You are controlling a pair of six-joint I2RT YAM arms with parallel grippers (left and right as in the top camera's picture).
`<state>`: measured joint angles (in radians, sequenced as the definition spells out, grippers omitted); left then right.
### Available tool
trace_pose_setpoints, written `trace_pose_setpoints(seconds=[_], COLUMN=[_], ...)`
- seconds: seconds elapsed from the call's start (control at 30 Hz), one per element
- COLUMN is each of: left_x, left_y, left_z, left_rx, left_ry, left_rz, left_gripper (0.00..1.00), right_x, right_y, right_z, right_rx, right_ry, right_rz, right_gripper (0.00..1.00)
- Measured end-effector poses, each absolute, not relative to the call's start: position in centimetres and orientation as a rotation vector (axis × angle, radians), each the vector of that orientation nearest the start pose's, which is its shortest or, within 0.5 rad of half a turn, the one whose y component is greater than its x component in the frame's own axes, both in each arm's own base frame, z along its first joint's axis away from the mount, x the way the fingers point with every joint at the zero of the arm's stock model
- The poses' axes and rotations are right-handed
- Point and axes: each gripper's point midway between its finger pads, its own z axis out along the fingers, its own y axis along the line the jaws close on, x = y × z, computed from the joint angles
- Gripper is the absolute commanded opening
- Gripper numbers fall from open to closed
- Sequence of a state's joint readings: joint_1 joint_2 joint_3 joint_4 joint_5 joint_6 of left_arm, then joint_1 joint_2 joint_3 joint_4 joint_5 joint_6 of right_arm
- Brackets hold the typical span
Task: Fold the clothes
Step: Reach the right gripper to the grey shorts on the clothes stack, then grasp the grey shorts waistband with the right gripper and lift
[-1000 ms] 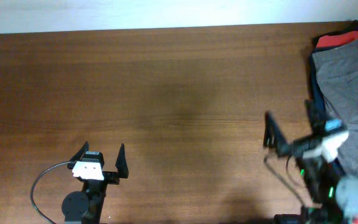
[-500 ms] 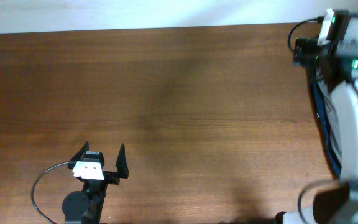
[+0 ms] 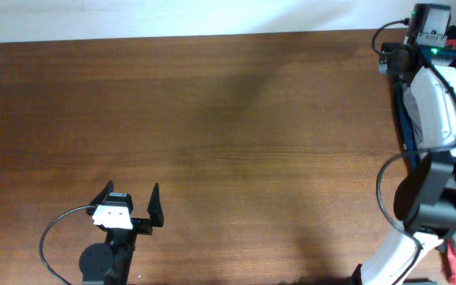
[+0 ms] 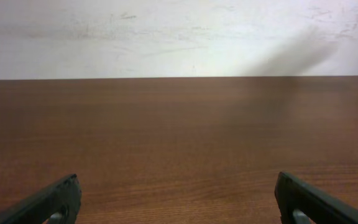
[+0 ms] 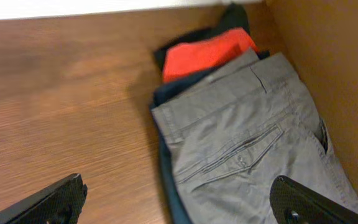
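The right hand (image 5: 179, 193) has swung to the far right corner, open over the shorts (image 5: 253, 130), ready to grab.

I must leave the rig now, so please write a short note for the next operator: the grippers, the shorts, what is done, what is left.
Left gripper: open, empty, low near the table's front edge.
Right gripper: open, empty, above the pile at the table's far right corner.
Grey shorts: on top of the pile, over a navy garment and a red garment; not gripped.
Done: nothing visible.
Left: grasp the shorts, lay them on the table, fold.
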<state>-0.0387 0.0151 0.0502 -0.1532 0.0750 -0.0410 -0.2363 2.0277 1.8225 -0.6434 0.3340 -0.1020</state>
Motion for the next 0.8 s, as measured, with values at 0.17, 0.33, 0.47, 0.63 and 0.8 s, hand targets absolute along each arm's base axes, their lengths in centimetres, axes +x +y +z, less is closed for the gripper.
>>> trace_pose_setpoints(seconds=[0.17,0.33,0.47,0.63,0.8], left_x=[24.2,24.2,24.2,24.2,24.2], left_y=[-2.2,-2.2,-2.2,-2.2,-2.2], left_z=[15.7,15.7,15.7,15.7,15.7], left_rx=[0.054,0.054,0.054,0.054,0.054], left_ry=[1.689,1.689,1.689,1.689,1.689], left_rz=[-0.122,-0.123,-0.123,-0.123,-0.123], left_gripper=[0.99,0.99,0.99,0.99,0.99], right_x=[51.7,52.0,52.7,53.9,54.5], right_y=[-21.4,-23.7,-24.4,-24.1,-23.5], right_z=[13.4,9.1,7.5,7.2,6.1], right_rx=[0.378,0.421,0.432,0.416,0.398], right_ry=[2.472,2.503,2.49,2.458,2.461], right_rz=[-0.596,-0.615,-0.618,-0.569,-0.515], right_gripper=[0.99,0.99,0.99,0.99,0.99])
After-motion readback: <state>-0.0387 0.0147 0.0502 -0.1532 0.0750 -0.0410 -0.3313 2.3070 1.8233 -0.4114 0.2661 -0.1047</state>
